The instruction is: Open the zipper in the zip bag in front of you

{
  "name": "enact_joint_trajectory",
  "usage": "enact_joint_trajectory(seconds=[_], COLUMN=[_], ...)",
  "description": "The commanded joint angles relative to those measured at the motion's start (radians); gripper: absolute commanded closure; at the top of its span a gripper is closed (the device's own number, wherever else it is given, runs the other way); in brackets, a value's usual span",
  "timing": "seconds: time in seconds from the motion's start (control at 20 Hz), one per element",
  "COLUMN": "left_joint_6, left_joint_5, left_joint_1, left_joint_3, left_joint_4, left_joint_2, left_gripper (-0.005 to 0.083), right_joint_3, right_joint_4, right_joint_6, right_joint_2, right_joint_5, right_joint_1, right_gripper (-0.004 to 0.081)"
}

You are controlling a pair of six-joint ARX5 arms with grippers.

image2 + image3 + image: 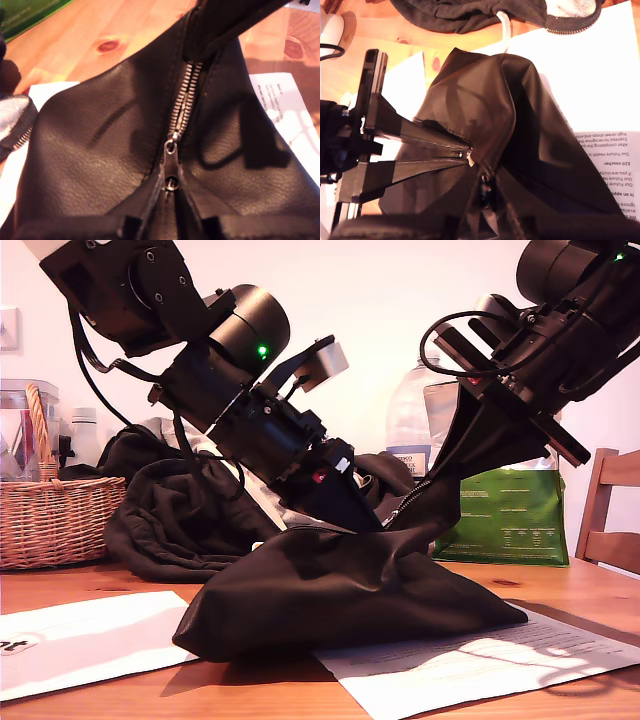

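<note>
Indoors, wooden table, zip bag, papers

low frontal tabletop view, close wrist views

Looked like somebody's home, probably the dining room: a knotty pine table, a woven wicker basket, a wooden chair, a heap of dark clothing, a clear plastic water bottle, and printed letters lying around.
</note>
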Motion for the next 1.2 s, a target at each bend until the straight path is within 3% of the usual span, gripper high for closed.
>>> enact_joint_trajectory(seconds=[0.0,0.35,1.15], left_joint_6=[-0.003,-0.003,0.005], left_joint_5=[-0.011,-0.010,-0.010], left_joint_1=[0.022,0.072,0.089], left_joint_3=[-0.017,-0.017,-0.017], left_joint_4=[-0.043,-0.082,-0.146], left_joint_2=[0.019,0.018,0.018], left_gripper=[0.0797,0.0797,0.0797], right_joint_3=[-0.001,-0.001,-0.001], right_joint_4=[0.004,0.004,-0.021], right_joint_6=[0.000,-0.003,-0.045], right_joint_2=[0.006,0.006,0.006], right_joint_5=[0.003,0.008,0.087], right_joint_1=[0.005,0.004,-0.023], right_gripper=[0.0783,0.0783,0.0783])
